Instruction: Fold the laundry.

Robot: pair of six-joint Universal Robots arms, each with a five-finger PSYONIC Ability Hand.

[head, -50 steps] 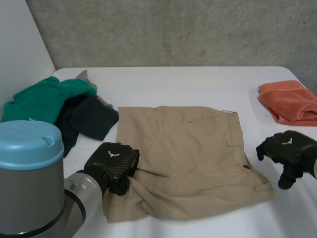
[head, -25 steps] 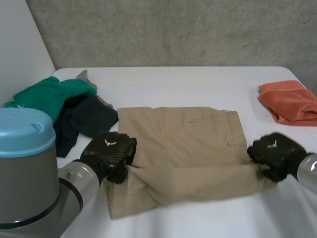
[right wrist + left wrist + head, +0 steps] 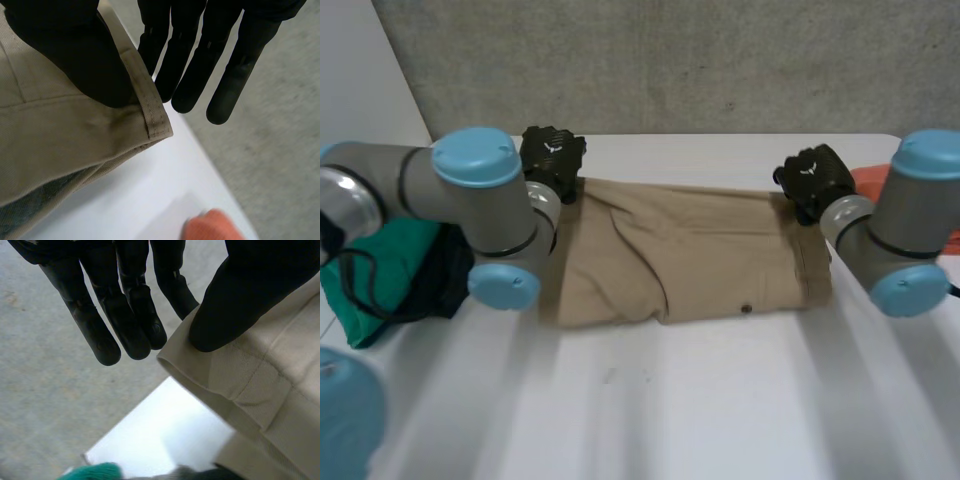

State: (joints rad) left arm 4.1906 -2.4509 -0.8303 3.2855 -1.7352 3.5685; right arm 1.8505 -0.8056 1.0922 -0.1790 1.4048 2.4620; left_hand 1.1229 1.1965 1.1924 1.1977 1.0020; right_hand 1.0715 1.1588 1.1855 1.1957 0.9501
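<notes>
White table (image 3: 720, 400), bare concrete wall (image 3: 720, 60) behind it, and the khaki shorts (image 3: 700, 260) sit in the middle of your table, doubled over into a wide band. The folded edge runs along the 6 o'clock side, with a small button (image 3: 747, 309) showing near it.

Your left hand (image 3: 552, 155) is up at the shorts' 11 o'clock corner. In its wrist view the thumb (image 3: 240, 300) presses down on the hemmed corner. The fingers (image 3: 100, 335) are straight and close together on the far side of the cloth, so the corner is nipped between them.

Your right hand (image 3: 812, 178) is at the 1 o'clock corner, doing the same. Its thumb (image 3: 75, 55) sits on the stitched band and its straight fingers (image 3: 235, 75) lie side by side behind the edge, pinching the corner.

Both arms reach out over the table, one past each end of the shorts.

At 9 o'clock from the shorts lie a green garment (image 3: 365, 290) and a dark garment (image 3: 438, 285) bunched against it. An orange cloth (image 3: 865, 180) peeks out at 2 o'clock, behind your right arm.
</notes>
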